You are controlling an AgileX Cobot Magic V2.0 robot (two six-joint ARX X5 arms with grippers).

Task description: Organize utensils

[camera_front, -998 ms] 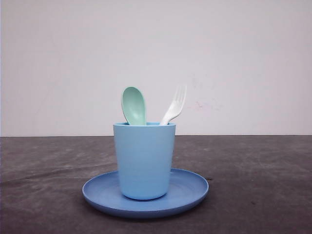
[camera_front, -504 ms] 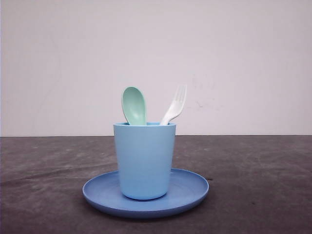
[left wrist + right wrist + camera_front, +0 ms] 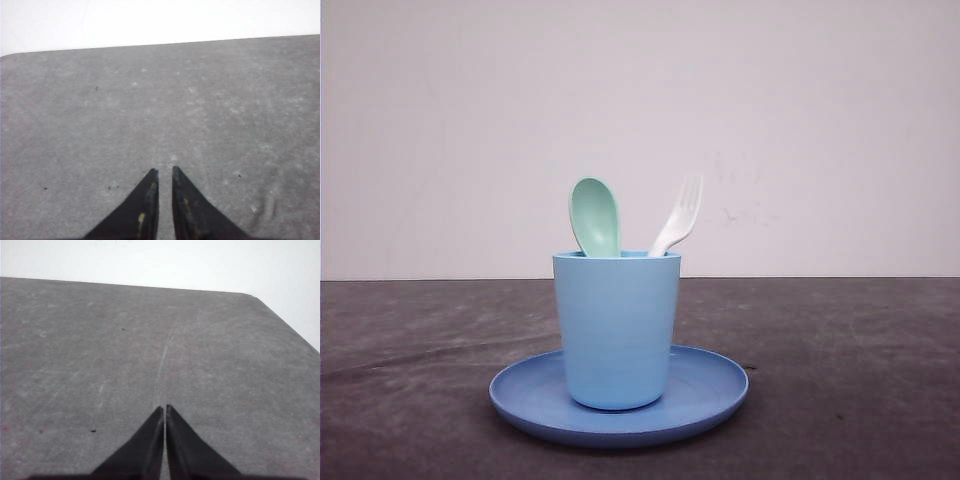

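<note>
1. Centrally in the front view, a light blue plastic cup (image 3: pixel 616 330) with a smooth tapered wall stands upright on a round, darker blue plastic plate (image 3: pixel 715 390), which lies flat on the dark grey, faintly scuffed bench (image 3: pixel 860 350).
2. Both utensils stand inside that cup, handles down and hidden by its wall, heads rising above the rim.
3. A pale mint-green plastic spoon with an oval bowl (image 3: pixel 595 216) sits toward the cup's left side, nearly upright, its bowl showing above the rim.
4. A cream-white plastic fork with four tines (image 3: pixel 679 218) sits toward the cup's right side and leans up and to the right, its tines higher than the spoon's bowl.
5. Spoon and fork heads are apart above the rim; whether the handles touch inside the cup cannot be told.
6. A plain off-white wall (image 3: pixel 820 120) stands behind the bench.
7. Seen from the left wrist, the left hand (image 3: pixel 163 171) shows two black pointed fingers set narrowly, a thin slit between the tips, holding nothing, over bare grey bench with small specks.
8. Seen from the right wrist, the right hand (image 3: pixel 164 407) has its black fingers pressed almost together, tips all but meeting, holding nothing, above bare bench marked by a pale scratch, near the bench's rounded corner.
</note>
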